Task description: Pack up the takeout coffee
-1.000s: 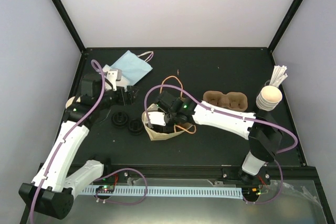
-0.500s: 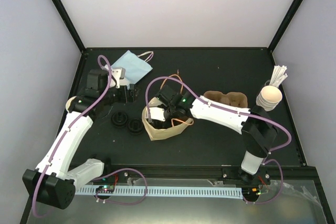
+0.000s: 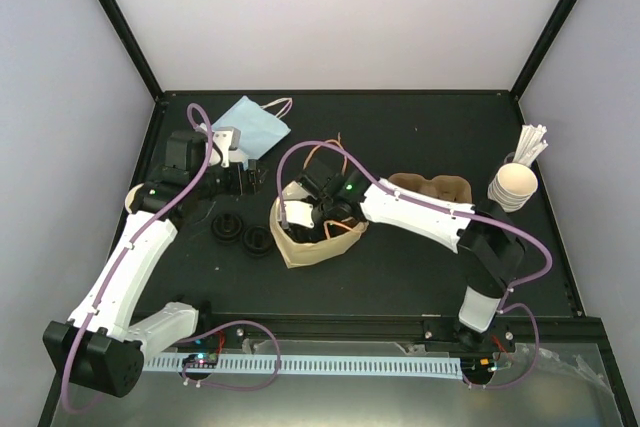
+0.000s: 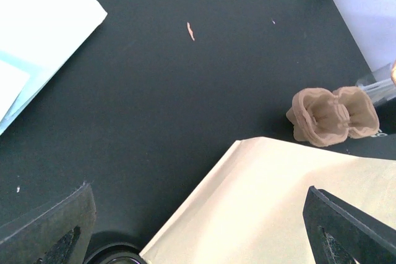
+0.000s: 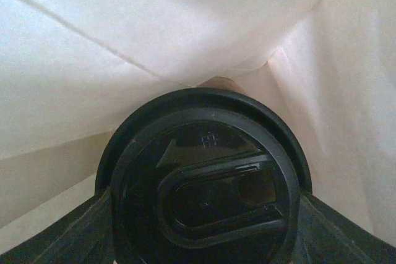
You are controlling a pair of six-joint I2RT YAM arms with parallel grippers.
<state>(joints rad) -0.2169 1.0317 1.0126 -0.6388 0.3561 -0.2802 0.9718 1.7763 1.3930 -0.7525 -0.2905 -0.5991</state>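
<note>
- right claw (image 3: 312, 217) sits down inside the paper bag (image 3: 300, 249). Jaws are partly spread and the fingers (image 5: 68, 233) clamp either side of the takeout coffee (image 5: 204, 183)
- coffee sits squarely between the fingertips, with its black lid (image 5: 247, 134) facing the wrist cam. A sliver of brown cup wall shows past the lid's far edge
- bag paper surrounds claw and cup
- left claw (image 3: 252, 179) is spread wide, grips nothing and hovers just outside the bag's left side. The coffee is to its right, inside the bag
</note>
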